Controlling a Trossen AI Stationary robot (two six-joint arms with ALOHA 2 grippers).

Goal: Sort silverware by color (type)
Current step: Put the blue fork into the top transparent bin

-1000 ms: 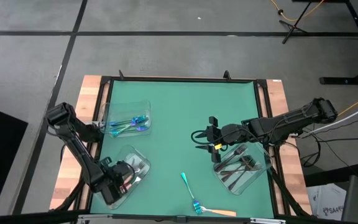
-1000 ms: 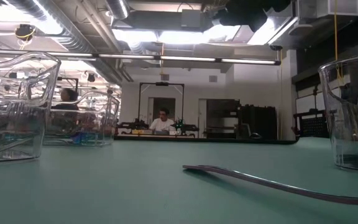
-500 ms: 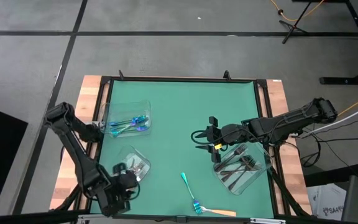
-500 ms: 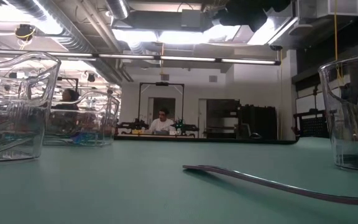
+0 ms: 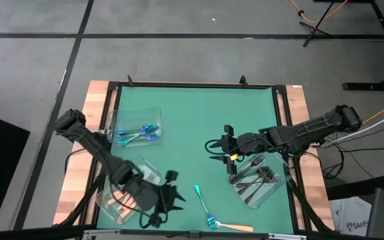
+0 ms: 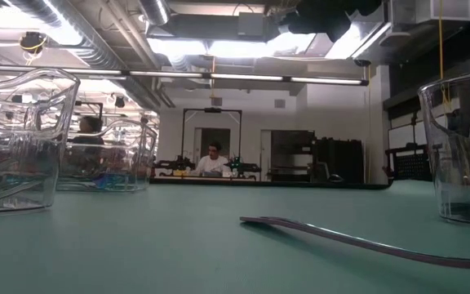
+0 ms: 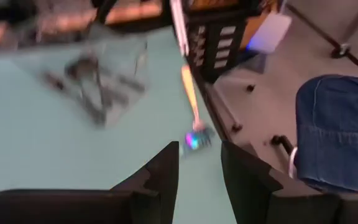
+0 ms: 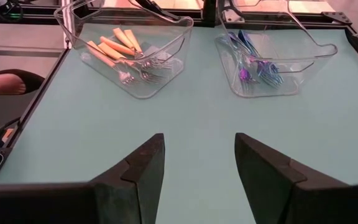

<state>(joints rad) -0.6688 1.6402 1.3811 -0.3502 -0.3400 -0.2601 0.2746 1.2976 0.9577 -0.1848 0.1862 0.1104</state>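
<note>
My left gripper [image 5: 175, 192] hangs open and empty above the mat, just right of the near-left clear tray [image 5: 109, 200], which holds orange-handled forks [image 5: 120, 199]. A blue-teal fork [image 5: 201, 200] and an orange fork [image 5: 235, 227] lie loose on the mat by the near edge. In the left wrist view both show beyond my fingers [image 7: 166, 171], the orange fork [image 7: 189, 93] farther off than the blue one [image 7: 195, 140]. My right gripper [image 5: 212, 151] waits open at mid-table, beside the right tray of dark forks [image 5: 255, 181]. Blue forks [image 5: 139, 133] lie in the far-left tray.
The right wrist view shows the orange-fork tray [image 8: 129, 53] and the blue-fork tray [image 8: 266, 59] side by side. In the low view a fork handle [image 6: 357, 241] lies in front between clear trays [image 6: 19, 139]. A person's leg in jeans [image 7: 340, 130] stands beyond the table's edge.
My left gripper has risen out of the near-left tray and swung toward the table's right, out over the mat near the loose forks. It rolled about its own axis on the way. The orange forks in that tray now show uncovered.
</note>
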